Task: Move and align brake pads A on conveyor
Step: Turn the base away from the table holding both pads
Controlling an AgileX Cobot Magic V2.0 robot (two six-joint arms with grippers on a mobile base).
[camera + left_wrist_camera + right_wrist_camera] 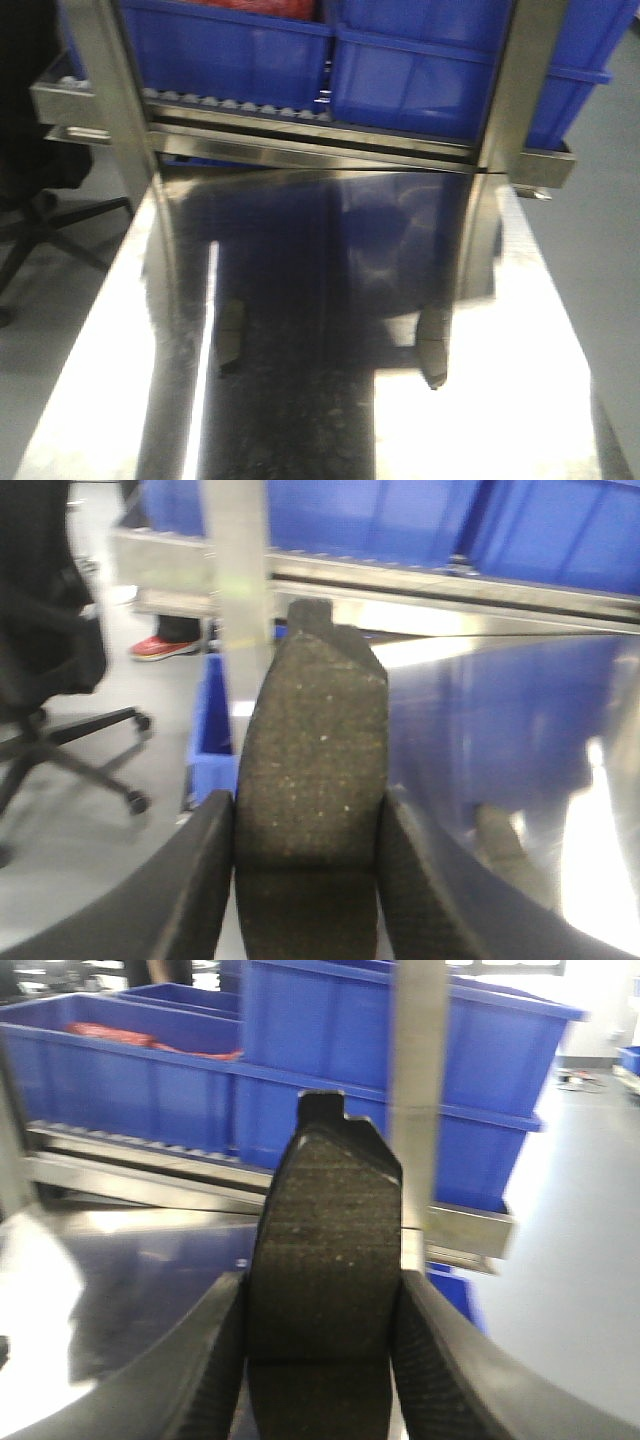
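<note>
In the left wrist view a grey-brown brake pad (312,720) stands upright between the black fingers, a groove across its lower part. My left gripper (307,815) is shut on its two edges. The right wrist view shows a second, darker brake pad (328,1210) held the same way, with my right gripper (322,1290) shut on it. Both pads hang above the shiny steel table (500,400). The front view shows neither gripper itself, only two more brake pads lying on the steel.
Blue bins (230,50) sit on a rack of white rollers (240,105) at the table's far end, between steel uprights (515,80). A black office chair (50,680) and a blue floor bin (212,720) stand left of the table.
</note>
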